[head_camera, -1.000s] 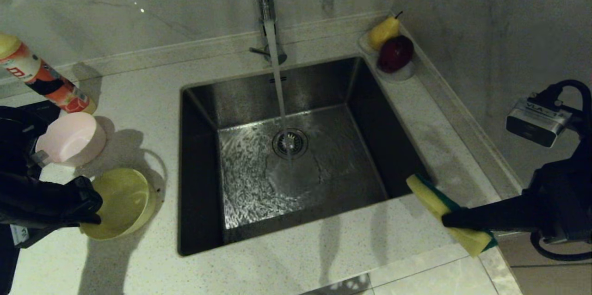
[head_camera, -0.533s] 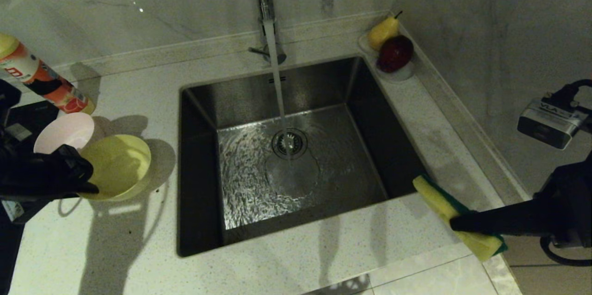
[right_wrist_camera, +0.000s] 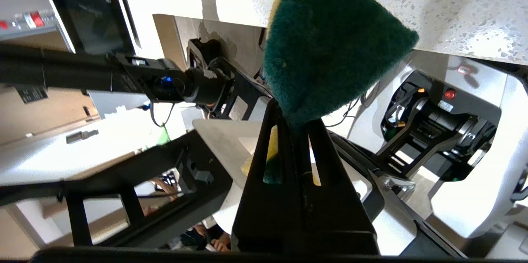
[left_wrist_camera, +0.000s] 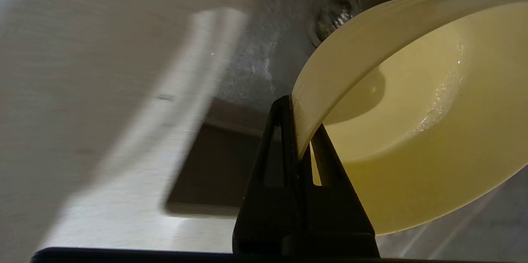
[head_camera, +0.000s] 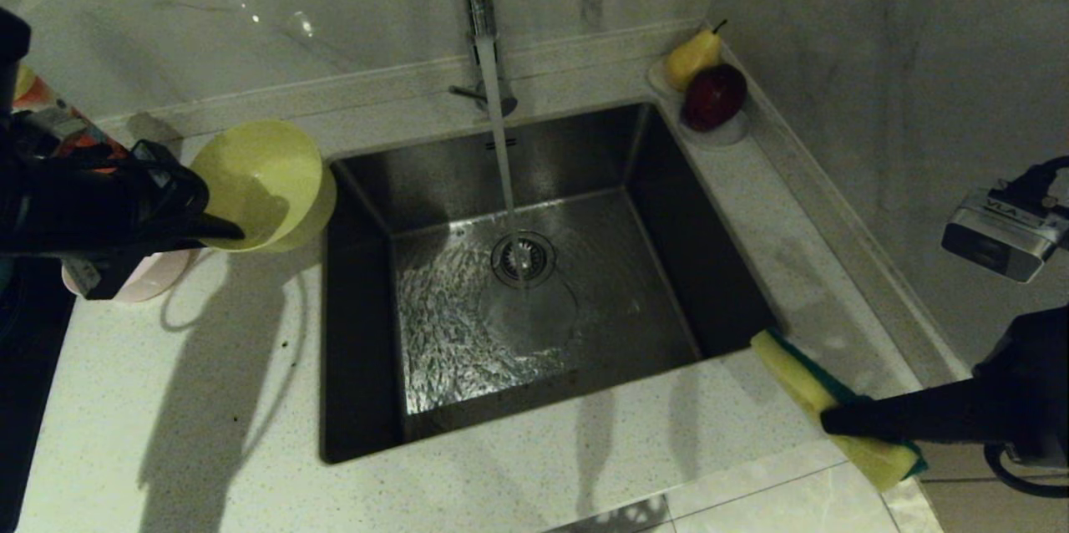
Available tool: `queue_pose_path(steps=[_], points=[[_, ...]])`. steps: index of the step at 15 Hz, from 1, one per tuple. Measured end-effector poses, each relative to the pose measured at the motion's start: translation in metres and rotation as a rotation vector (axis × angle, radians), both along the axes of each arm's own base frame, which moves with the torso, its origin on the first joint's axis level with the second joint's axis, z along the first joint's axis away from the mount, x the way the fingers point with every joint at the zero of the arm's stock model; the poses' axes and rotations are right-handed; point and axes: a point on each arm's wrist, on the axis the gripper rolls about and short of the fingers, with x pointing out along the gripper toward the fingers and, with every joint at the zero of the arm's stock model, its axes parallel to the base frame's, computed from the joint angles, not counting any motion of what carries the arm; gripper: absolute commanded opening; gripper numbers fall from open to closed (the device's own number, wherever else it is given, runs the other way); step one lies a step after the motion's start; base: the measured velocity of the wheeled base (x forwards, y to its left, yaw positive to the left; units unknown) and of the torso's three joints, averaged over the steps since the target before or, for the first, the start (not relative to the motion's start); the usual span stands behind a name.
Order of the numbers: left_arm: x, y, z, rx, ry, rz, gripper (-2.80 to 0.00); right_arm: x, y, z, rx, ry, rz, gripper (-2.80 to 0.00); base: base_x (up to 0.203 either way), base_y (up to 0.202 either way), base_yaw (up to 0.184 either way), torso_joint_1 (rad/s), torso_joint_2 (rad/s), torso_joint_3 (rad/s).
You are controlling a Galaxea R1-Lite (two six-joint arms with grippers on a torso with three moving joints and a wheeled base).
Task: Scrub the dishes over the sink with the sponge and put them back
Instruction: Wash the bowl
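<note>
**Head view: yellow bowl held by the sink, sponge waiting at the corner**

Left gripper (head_camera: 219, 225) had its fingers clamped on the rim of the yellow bowl (head_camera: 265, 182), tilted in the air just beside the sink's (head_camera: 534, 299) left edge. Water ran onto the drain. Right gripper (head_camera: 835, 420) pinched the sponge (head_camera: 814, 387) above the surface (head_camera: 543, 466) near the sink's near-right corner. A pink bowl (head_camera: 150, 282) sat under the left arm.

Head view down over sink (head_camera: 534, 291) (wrist views close-up).
</note>
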Motion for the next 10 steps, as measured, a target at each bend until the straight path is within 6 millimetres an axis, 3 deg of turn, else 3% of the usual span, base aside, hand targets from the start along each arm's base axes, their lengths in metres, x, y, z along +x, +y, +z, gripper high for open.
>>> queue_pose_path(steps=[6,10], points=[[0.046,-0.085,-0.011,0.115,0.002,-0.042,-2.80,-0.009,-0.004,0.003,0.006,-0.030,0.006,-2.80,0.000,0.000,0.000,0.000,0.00,0.000],[0.069,-0.118,-0.039,0.159,0.065,-0.093,-2.80,-0.013,-0.006,0.006,0.013,-0.046,0.005,-2.80,0.000,0.000,0.000,0.000,0.00,0.000]])
